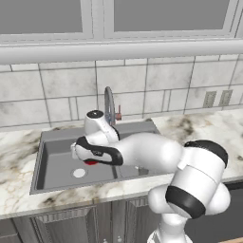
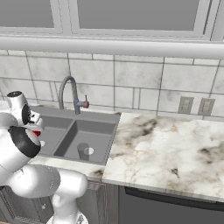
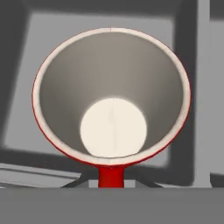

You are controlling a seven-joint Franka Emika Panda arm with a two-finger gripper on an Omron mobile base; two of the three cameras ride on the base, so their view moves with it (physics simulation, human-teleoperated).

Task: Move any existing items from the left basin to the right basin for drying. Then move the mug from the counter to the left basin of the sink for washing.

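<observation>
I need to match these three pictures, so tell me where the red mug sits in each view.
Left base view: the red mug peeks out under the hand, over the left basin.
Right base view: a red sliver at the far left, beside the arm.
Hand view: seen from above, mouth open, centre frame.
Shared landmark: the faucet in both base views.

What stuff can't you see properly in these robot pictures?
- Fingertips: in the hand view, the red mug covers them.
- Mug's body: in the left base view, the arm hides all but a red sliver.
- Left basin: in the right base view, the arm covers part.
</observation>
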